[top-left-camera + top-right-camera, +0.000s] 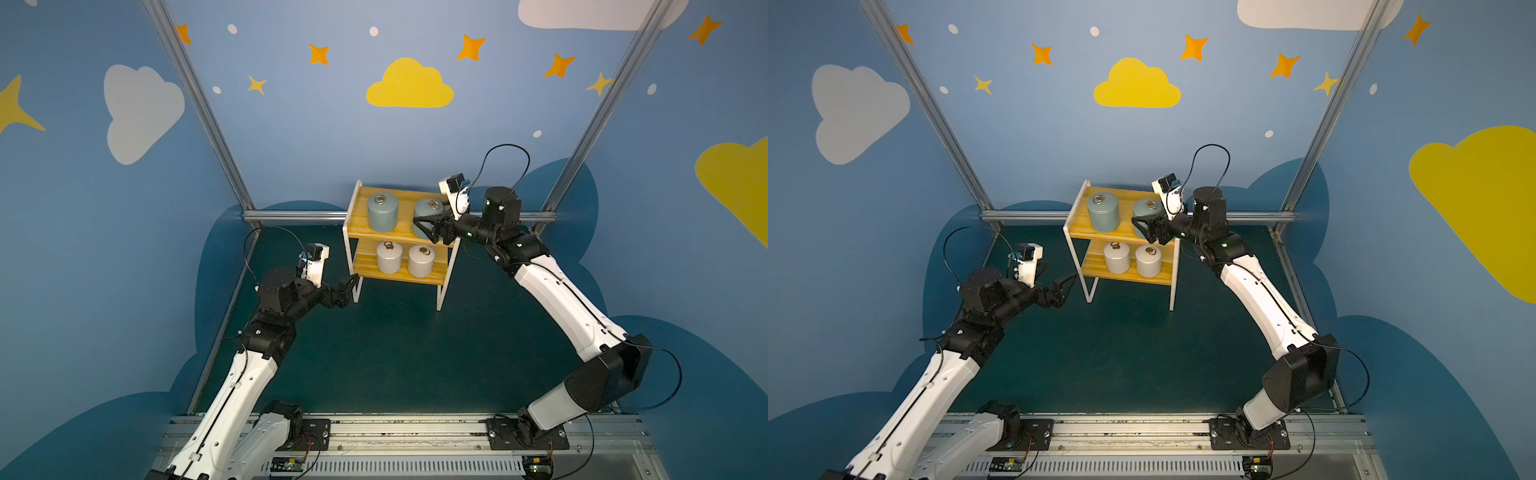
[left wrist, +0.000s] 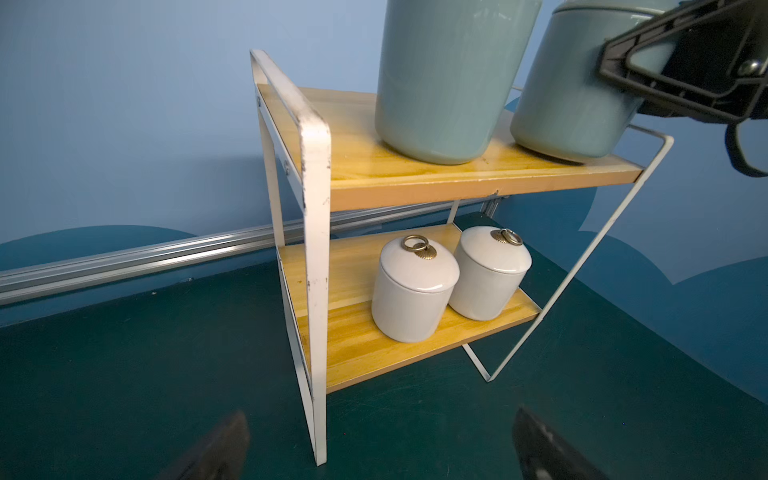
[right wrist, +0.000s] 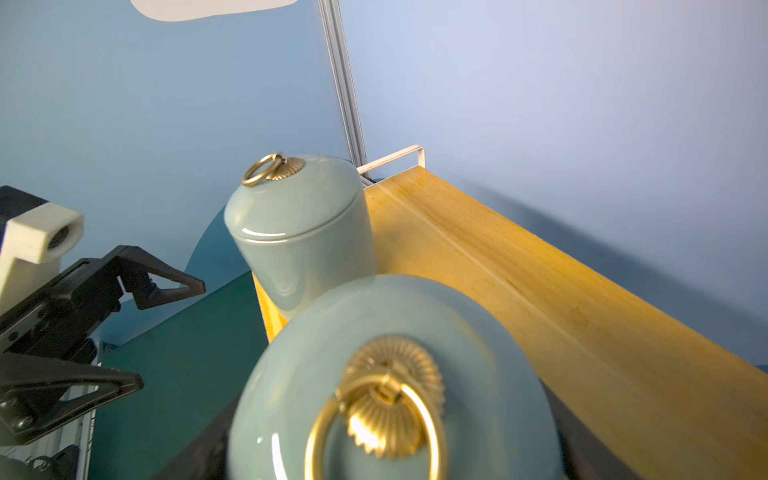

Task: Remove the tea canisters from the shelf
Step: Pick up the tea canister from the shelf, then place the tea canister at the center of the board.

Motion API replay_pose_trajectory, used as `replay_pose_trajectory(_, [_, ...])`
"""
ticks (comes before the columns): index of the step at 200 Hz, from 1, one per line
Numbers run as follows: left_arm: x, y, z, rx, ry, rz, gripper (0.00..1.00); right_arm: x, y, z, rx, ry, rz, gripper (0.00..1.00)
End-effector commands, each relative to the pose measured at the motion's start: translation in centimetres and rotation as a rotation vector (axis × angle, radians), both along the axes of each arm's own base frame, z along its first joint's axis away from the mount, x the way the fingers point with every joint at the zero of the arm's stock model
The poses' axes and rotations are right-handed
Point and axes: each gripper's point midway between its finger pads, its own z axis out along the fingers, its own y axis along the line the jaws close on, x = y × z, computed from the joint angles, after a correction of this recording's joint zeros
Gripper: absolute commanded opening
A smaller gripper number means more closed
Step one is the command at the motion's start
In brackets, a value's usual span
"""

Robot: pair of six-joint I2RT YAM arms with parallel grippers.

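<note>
Canisters number four, all on the shelf [image 1: 362, 226]. You have two larger ones on the top board, the left grey-blue canister [image 1: 382, 214] and the right grey-blue canister [image 1: 424, 211]. Two smaller ones stand just beside each other on the lower board, the left off-white canister [image 1: 389, 259] and the right off-white canister [image 1: 421, 262]. Each is a glossy cylinder with a domed lid and a brass ring pull on a fluted mount.

Your right gripper [image 1: 427, 229] is closed round the body of the right grey-blue canister, which sits near the top board's right end. Your left gripper [image 1: 348, 286] is spread wide, holding nothing, just beside the shelf's front left leg at lower-board height.

The shelf stands close to the back wall [image 1: 374, 137]. The dark green surface [image 1: 395, 353] spreads broad between its front legs and the arms' base rail [image 1: 415, 432].
</note>
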Motion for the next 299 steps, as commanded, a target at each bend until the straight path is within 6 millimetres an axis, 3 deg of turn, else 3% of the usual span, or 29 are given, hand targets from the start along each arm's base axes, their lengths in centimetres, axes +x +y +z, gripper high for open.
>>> replay_pose_trajectory(1, [0.0,-0.3,2.0,-0.005,-0.049,-0.016,1.00,-2.7,-0.7,2.9,0.030,-0.061,0.016,0.64])
replay_pose_trajectory(77, [0.5,-0.7,1.6,-0.010,-0.037,-0.031,1.00,-7.6,-2.4,3.2,0.029,-0.075,0.002,0.61])
replay_pose_trajectory(132, [0.4,-0.7,1.8,-0.005,-0.041,-0.037,1.00,-10.7,-4.1,1.2,0.019,-0.046,-0.034,0.61])
replay_pose_trajectory(205, [-0.1,-0.9,1.5,-0.029,-0.035,-0.051,1.00,-14.1,-6.5,-5.3,-0.016,0.028,-0.106,0.60])
replay_pose_trajectory(267, [0.1,-1.0,0.5,-0.035,-0.033,-0.049,1.00,-15.6,-7.0,-12.0,-0.052,0.082,-0.149,0.59])
replay_pose_trajectory(290, [0.1,-1.3,0.3,-0.036,-0.027,-0.061,1.00,-16.1,-6.7,-13.5,-0.051,0.087,-0.152,0.58])
replay_pose_trajectory(294, [0.1,-1.4,0.3,-0.036,-0.027,-0.063,1.00,-16.3,-6.7,-14.8,-0.068,0.101,-0.156,0.58])
replay_pose_trajectory(299, [0.1,-1.4,0.3,-0.036,-0.027,-0.065,1.00,-16.4,-6.6,-15.1,-0.069,0.097,-0.157,0.58])
